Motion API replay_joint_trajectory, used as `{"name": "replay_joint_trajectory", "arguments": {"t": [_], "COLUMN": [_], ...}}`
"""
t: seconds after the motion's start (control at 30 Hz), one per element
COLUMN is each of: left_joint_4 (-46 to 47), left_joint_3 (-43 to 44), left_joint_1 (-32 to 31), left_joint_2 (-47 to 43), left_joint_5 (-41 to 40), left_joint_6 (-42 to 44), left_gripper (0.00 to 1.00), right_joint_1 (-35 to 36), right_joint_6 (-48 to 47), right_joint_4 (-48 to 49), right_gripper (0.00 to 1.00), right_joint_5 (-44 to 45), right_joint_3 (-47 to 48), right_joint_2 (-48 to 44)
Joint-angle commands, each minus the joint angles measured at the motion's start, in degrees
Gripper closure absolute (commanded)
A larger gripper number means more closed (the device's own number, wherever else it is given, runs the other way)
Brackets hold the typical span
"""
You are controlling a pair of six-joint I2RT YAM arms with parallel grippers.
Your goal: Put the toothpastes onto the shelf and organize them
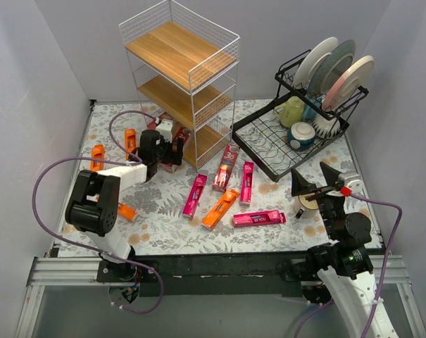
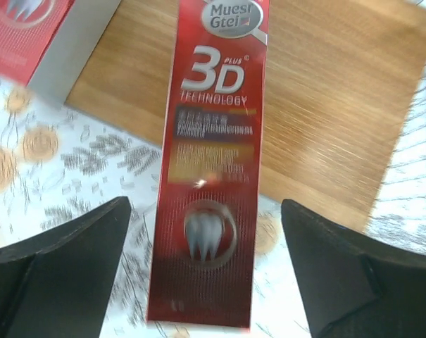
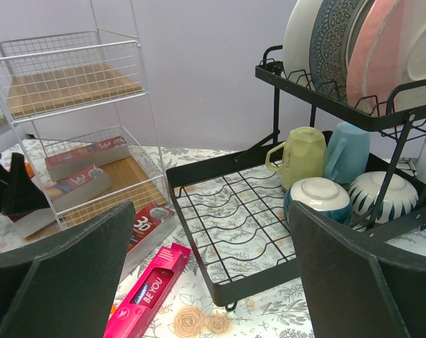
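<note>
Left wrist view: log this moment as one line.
left gripper open | 3D toothpaste box ungripped, far end over shelf board | right gripper open

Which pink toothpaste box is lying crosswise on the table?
The pink box nearest the front edge, lying left-to-right; the other two pink boxes run front-to-back.

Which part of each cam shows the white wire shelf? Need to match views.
Top external: the shelf stands at the back, left of centre, beside the black dish rack.
Left wrist: only one wooden board of it, in the upper frame, with the dark red 3D box in front.
Right wrist: it fills the left side.
Shared landmark: the floral table cover, seen in all three.
</note>
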Motion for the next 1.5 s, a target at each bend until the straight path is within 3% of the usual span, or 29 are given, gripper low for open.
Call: {"name": "replay_joint_trajectory", "arguments": {"t": [0.0, 0.07, 0.27, 0.33, 0.4, 0.53, 0.77, 0.97, 1.2, 1.33, 1.47], "left_joint_4": [3.22, 3.05, 0.59, -1.34, -2.84, -0.48, 5.93, 12.54, 16.58, 16.94, 17.11], "left_joint_3": [-4.92, -6.68, -14.76, -18.18, -20.56, -24.44, -23.91, -24.36, -21.54, -19.17, -16.45], "left_joint_1": [0.53, 0.7, 1.14, 1.32, 1.4, 1.41, 1.41, 1.67, 1.93, 2.37, 2.9], "left_joint_2": [-9.65, -12.29, -23.63, -26.97, -30.49, -31.82, -22.25, -14.6, -8.35, -6.6, -4.66], "left_joint_5": [-1.5, -2.65, -9.58, -13.7, -15.12, -13.03, -7.92, -10.29, -9.68, -10.29, -10.12], "left_joint_6": [-10.41, -17.51, -36.34, -47.05, -56.0, -66.04, -71.43, -73.8, -74.95, -73.81, -73.1], "left_gripper": [0.07, 0.02, 0.02, 0.02, 0.02, 0.02, 0.02, 0.12, 0.32, 0.48, 0.57], "right_joint_1": [0.4, 0.4, 0.4, 0.31, 0.31, 0.4, 0.4, 0.31, 0.4, 0.4, 0.4], "right_joint_6": [-0.36, -0.27, -0.1, -0.01, 0.08, 0.08, -0.1, -0.1, -0.27, -0.27, -0.27], "right_joint_4": [1.4, 1.49, 1.67, 1.76, 1.84, 1.84, 1.67, 1.41, 1.23, 1.23, 1.23], "right_gripper": [0.01, 0.01, 0.02, 0.01, 0.02, 0.01, 0.01, 0.01, 0.01, 0.02, 0.01], "right_joint_5": [0.57, 0.48, 0.48, 0.31, 0.48, 0.31, 0.48, 1.01, 1.19, 1.19, 1.1], "right_joint_3": [2.24, 2.24, 2.07, 1.98, 1.98, 1.89, 2.07, 2.16, 2.16, 2.24, 2.24], "right_joint_2": [0.43, 0.35, 0.0, 0.0, -0.09, 0.17, 0.17, 0.08, 0.52, 0.7, 1.14]}}
